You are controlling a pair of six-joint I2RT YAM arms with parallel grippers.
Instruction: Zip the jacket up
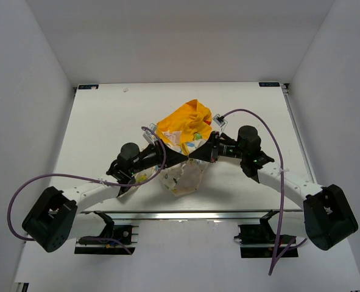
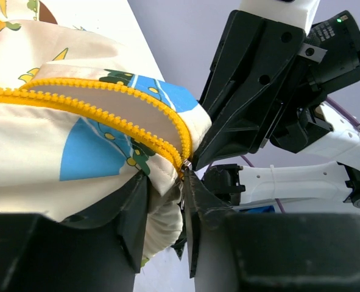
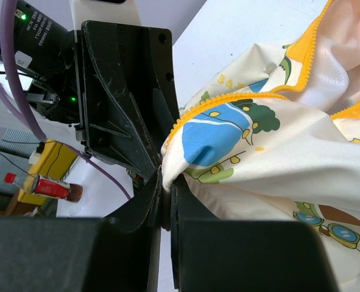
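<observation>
The right gripper (image 3: 166,180) clamped the jacket (image 3: 271,158) hem beside the zipper slider (image 2: 183,165). The left gripper (image 2: 166,188) straddled it, jaws' closure unclear. Next seemingly called for pinching, then pulling.

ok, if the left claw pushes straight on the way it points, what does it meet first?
Left claw meets the jacket hem at the zipper end, between its fingers; just behind, likely the right claw.

No legible text; lettering on jacket (image 3: 277,146) print unreadable.
</observation>
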